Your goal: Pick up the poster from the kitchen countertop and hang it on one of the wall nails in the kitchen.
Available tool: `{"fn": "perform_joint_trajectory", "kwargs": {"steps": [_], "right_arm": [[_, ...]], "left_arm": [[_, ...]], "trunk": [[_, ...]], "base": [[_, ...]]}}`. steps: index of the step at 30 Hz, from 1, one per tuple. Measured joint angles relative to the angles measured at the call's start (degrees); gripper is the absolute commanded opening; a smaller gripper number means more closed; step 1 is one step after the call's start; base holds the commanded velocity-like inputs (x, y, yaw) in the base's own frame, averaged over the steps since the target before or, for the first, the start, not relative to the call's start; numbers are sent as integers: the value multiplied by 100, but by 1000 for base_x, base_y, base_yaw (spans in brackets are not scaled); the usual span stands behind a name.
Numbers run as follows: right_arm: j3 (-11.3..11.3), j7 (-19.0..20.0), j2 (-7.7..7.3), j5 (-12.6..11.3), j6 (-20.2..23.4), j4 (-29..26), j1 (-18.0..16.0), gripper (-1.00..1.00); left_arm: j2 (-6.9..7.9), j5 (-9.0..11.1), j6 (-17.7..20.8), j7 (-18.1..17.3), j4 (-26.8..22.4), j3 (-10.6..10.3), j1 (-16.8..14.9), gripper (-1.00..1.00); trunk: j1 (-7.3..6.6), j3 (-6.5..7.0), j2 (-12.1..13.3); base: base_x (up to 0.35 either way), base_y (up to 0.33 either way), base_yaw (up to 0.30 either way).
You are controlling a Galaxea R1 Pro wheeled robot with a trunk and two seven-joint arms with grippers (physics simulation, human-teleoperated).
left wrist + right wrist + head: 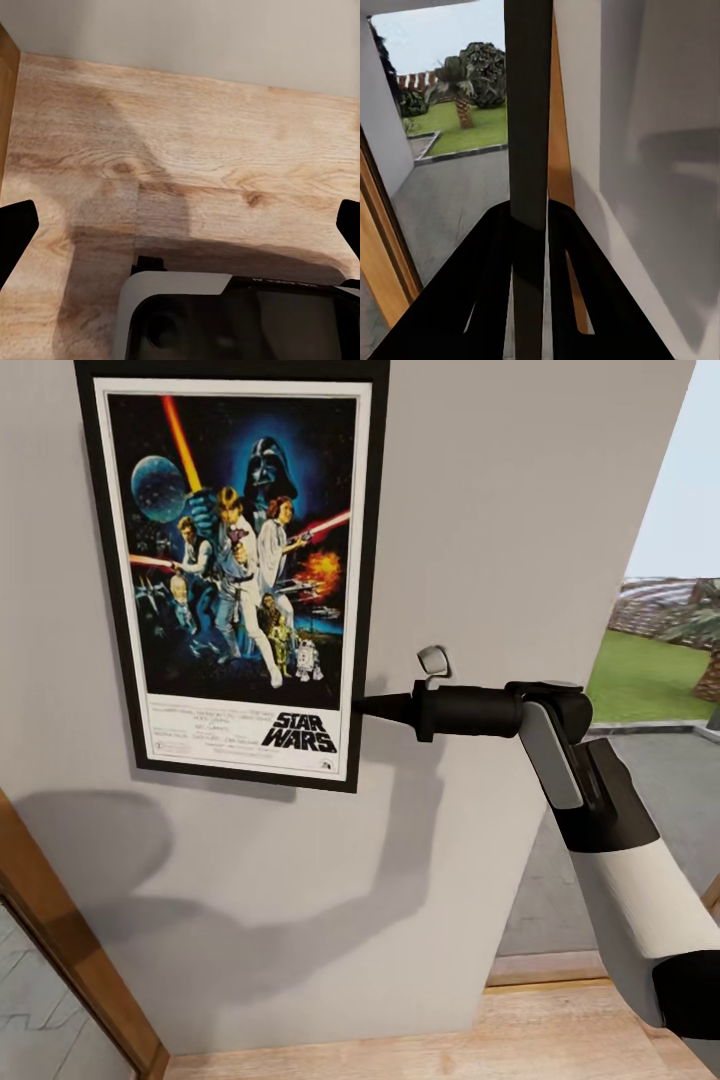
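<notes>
The poster [232,570] is held in front of the grey wall [500,510]; its right edge is clamped by the right gripper [362,707]; the left gripper [180,232] is spread wide, empty, above wooden floor [195,150].

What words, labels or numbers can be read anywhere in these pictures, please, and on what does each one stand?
"STAR WARS": bold black title on the white lower border of the poster, pinched at its edge by the right gripper.
Credit lines left of the title, same poster: too small and blurred to read.
Left and right wrist views: no readable text.
</notes>
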Motion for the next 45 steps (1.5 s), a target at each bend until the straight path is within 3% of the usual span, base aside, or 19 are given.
{"fn": "perform_joint_trajectory", "kwargs": {"steps": [16,45], "right_arm": [[13,-6,0,10,-13,0,182,-100],[13,1,0,9,-14,-17,203,-100]], "left_arm": [[0,0,0,0,2,0,-1,100],[0,0,0,0,1,0,-1,100]], "trunk": [[0,0,0],[0,0,0]], "base": [[0,0,0],[0,0,0]]}}
